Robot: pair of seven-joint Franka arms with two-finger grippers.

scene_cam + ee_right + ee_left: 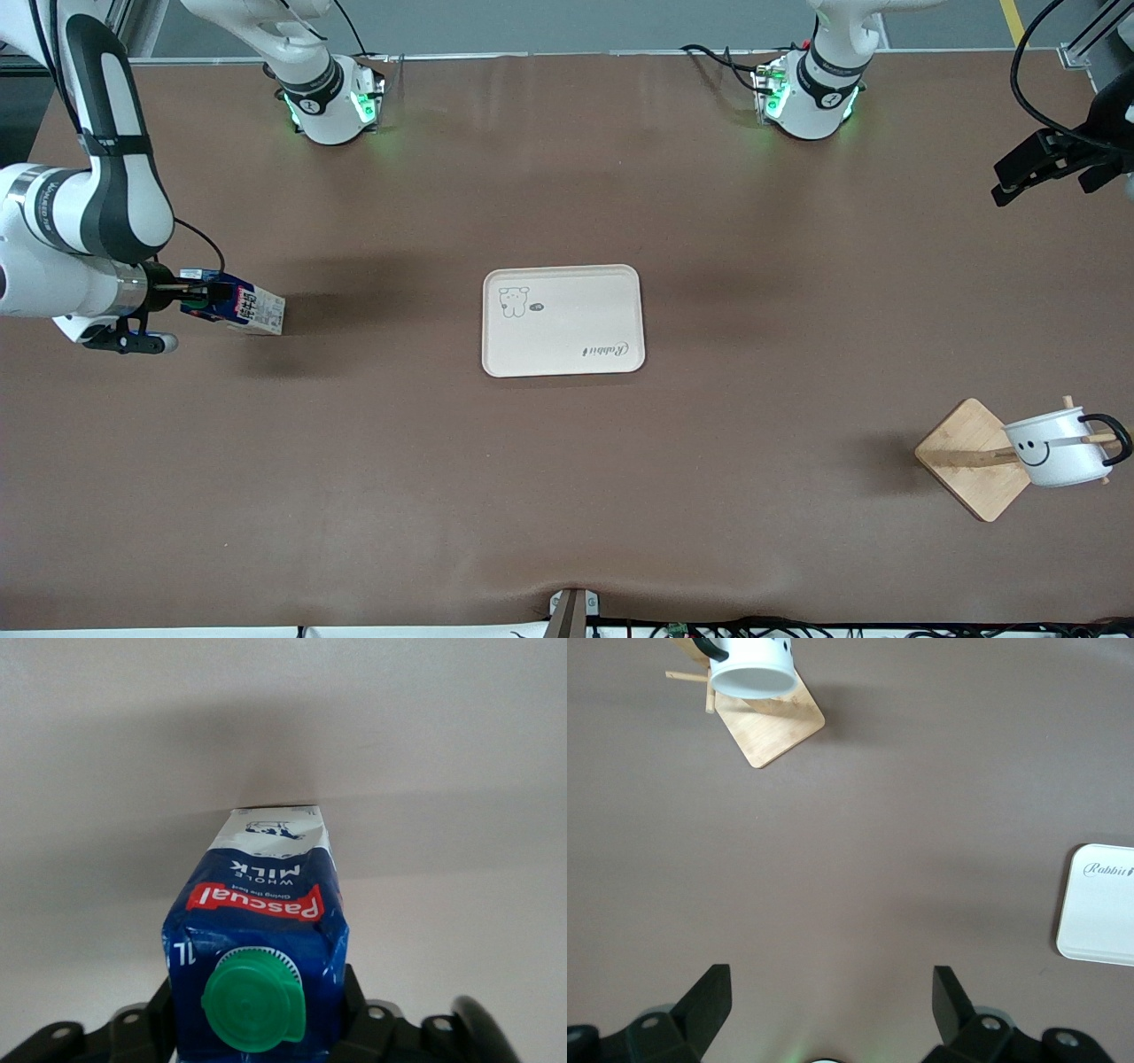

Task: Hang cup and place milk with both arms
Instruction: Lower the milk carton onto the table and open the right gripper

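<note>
— How do the right arm's (97, 221) jaws stand?

— More than half open, pressed against both sides of the small, tall blue-and-white milk carton (257, 939), just under its round green cap (254, 998). It looks like a grip. In the front view the milk carton (237, 306) is at mid-height by the frame's edge, at the right arm's end of the brown surface (567, 496). I cannot tell whether its base is resting there.

— And its long axis?

— It runs straight out from the jaws, cap nearest them and base farthest.

— Which way must it go?

— Probably to the cream rounded tray (567, 310) in the middle of the frame — toward the left arm's end. The right arm is plainly the nearer one.

— The left arm (828, 80)?

— It waits at the frame's upper corner with its jaws wide and nothing between them. The white smiley enamel mug (1054, 452) already hangs on the wooden peg rack (970, 443) in the lower corner.
</note>
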